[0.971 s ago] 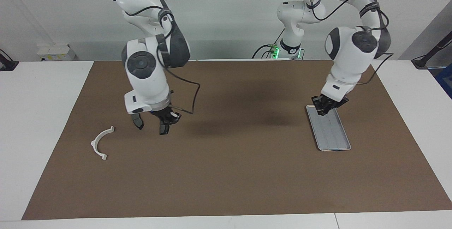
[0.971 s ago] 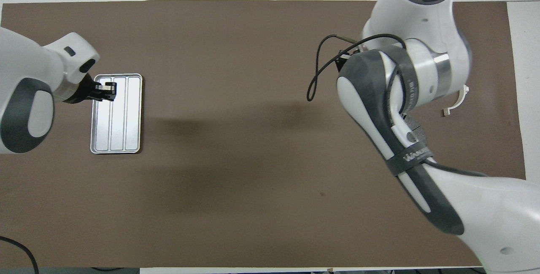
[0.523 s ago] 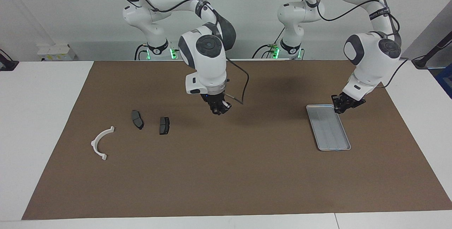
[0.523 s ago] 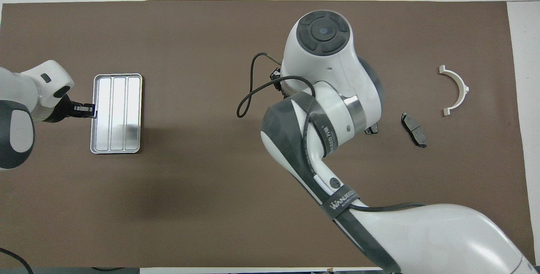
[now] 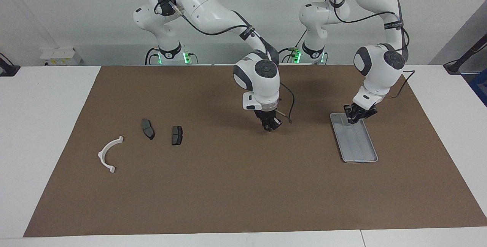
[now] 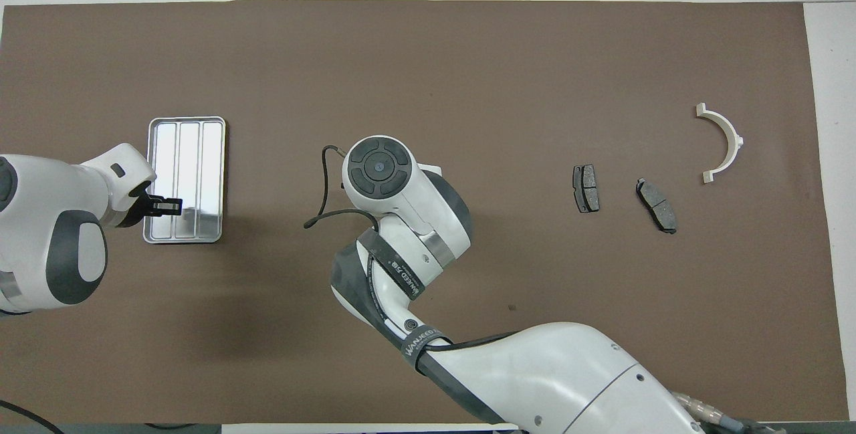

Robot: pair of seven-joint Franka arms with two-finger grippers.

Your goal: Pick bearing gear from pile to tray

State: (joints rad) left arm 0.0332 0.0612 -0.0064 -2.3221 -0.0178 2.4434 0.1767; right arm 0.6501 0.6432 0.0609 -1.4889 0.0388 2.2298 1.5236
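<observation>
The pile lies toward the right arm's end of the mat: a white curved arc and two dark brake pads. No bearing gear shows in either view. The ribbed silver tray sits toward the left arm's end and holds nothing. My right gripper hangs over the mat's middle, between pile and tray, fingertips a little apart. Whether something small sits between them does not show, and its own wrist hides it in the overhead view. My left gripper is partly open, low over the tray's end nearer the robots.
A brown mat covers most of the white table. A tiny dark speck lies on the mat near the right arm. A small white box stands at the table's corner by the wall.
My right arm swung away from the pile toward the tray and now hangs over the mat's middle, uncovering both brake pads. My left gripper slid off the tray's side and came back over its end.
</observation>
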